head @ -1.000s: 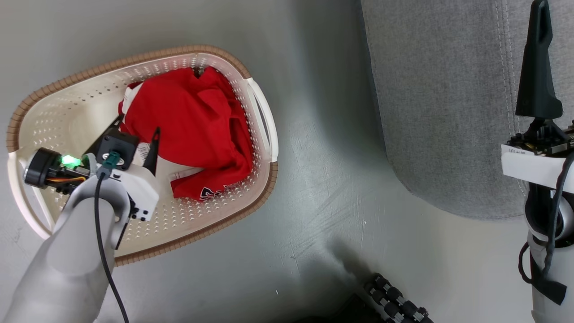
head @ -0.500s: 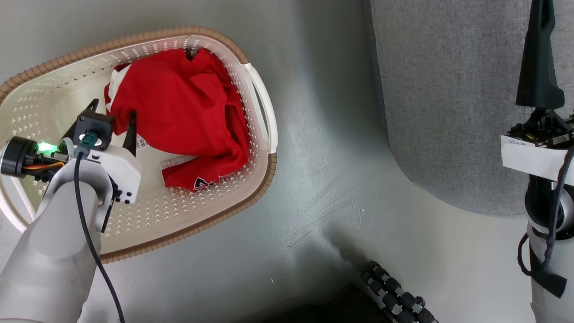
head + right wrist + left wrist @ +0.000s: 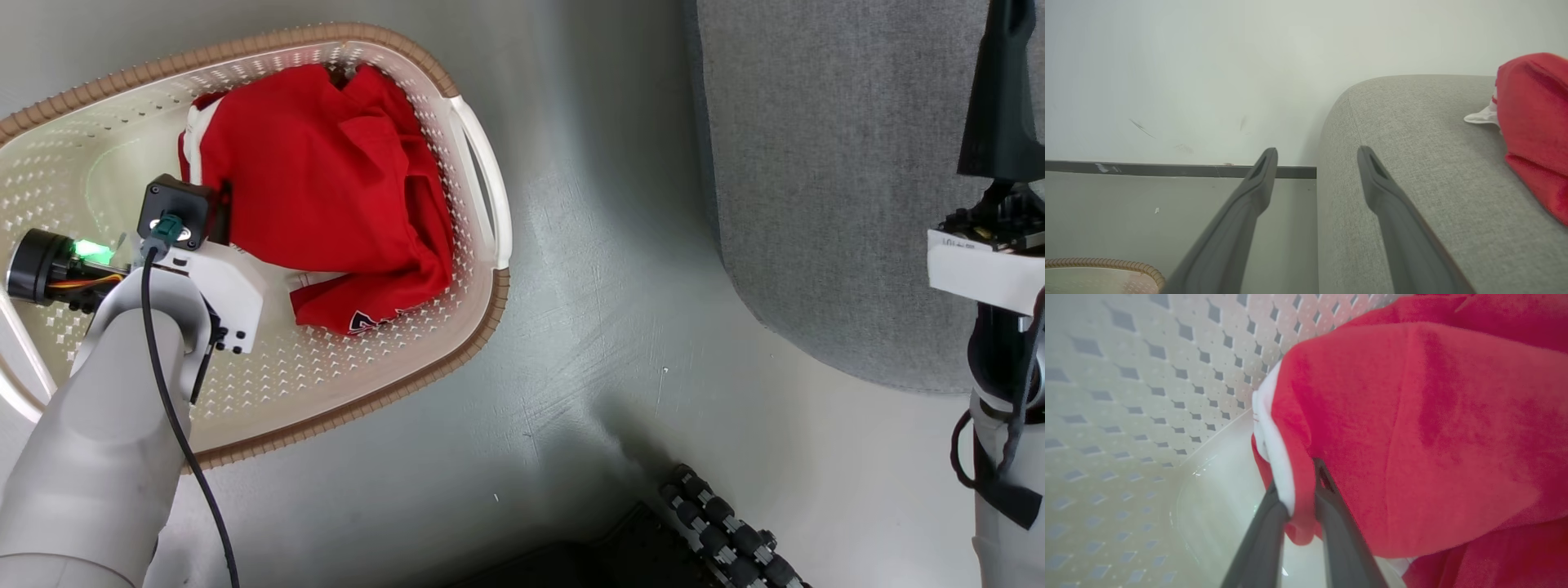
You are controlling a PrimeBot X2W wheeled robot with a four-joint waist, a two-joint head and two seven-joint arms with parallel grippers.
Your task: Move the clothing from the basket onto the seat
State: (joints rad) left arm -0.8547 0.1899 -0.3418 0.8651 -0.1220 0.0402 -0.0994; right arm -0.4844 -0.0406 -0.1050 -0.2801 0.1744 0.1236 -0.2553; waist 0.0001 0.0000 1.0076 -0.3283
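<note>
The basket runs off the head view's left edge, and the pale forearm covers its near left part. The left hand has its fingertips buried in a fold of the clothing, which is blurred up close and spills past the left wrist view's top and right edges. The dark logo is partly folded under, unreadable. The seat is cut by the top and right edges, the right hand by the top edge at its tip. A red garment leaves the right wrist view's right edge
</note>
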